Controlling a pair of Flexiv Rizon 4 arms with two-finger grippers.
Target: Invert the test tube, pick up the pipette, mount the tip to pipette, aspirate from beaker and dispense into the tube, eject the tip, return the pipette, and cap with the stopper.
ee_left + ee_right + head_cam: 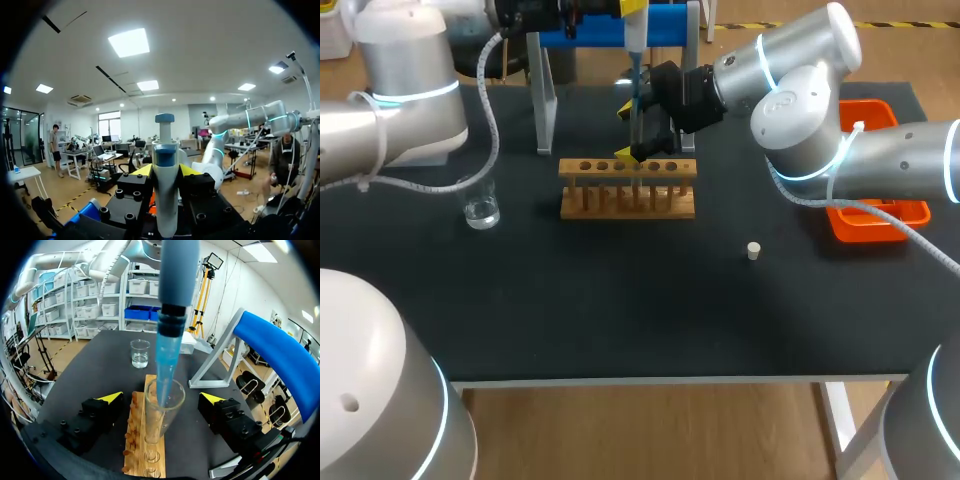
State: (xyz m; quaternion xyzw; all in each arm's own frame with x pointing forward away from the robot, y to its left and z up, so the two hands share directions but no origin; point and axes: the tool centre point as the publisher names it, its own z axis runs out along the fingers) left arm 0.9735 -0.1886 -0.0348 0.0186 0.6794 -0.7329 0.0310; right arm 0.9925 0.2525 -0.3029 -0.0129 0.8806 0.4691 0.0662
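Blue tip [167, 365] sits inside test tube [161, 426] (dispensing stage, seemingly), pipette [165, 210] clenched by left gripper [165, 171]; right gripper [161, 397] released; ejection, return and stopper [753, 250] capping remain.

Bare wooden rack [628, 190]; clear glossy tube [162, 420]; matt black table [620, 300].

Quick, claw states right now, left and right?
Left claw: closed on the pipette.
Right claw: open, straddling the test tube, not touching it.

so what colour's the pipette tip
Translucent blue; the pipette tip shows best in the right wrist view.
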